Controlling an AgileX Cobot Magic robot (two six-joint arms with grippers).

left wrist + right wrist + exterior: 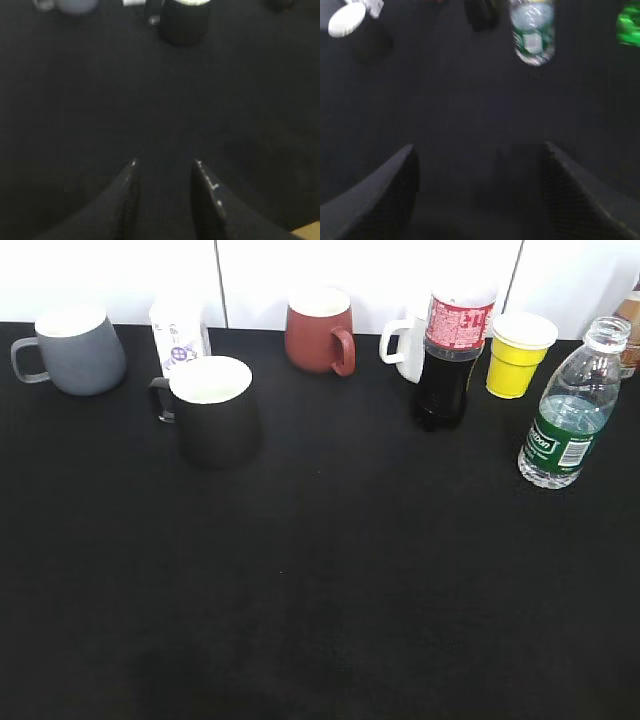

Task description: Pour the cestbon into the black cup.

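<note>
Cups and a cola bottle on a black worktop

A grey mug stands at the far left, handle to the left; just right of it is a small white carton with purple marks; a brick-red mug sits in the middle at the back; a dark cola bottle with a red label stands in front of a white mug; a yellow cup is just beside the bottle.

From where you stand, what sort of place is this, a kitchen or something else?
Probably a lab test bench, not a kitchen. A black cloth-covered table stands against plain white panels, and assorted drinkware is lined up like props: the cestbon, the black cup, a cola bottle.
</note>
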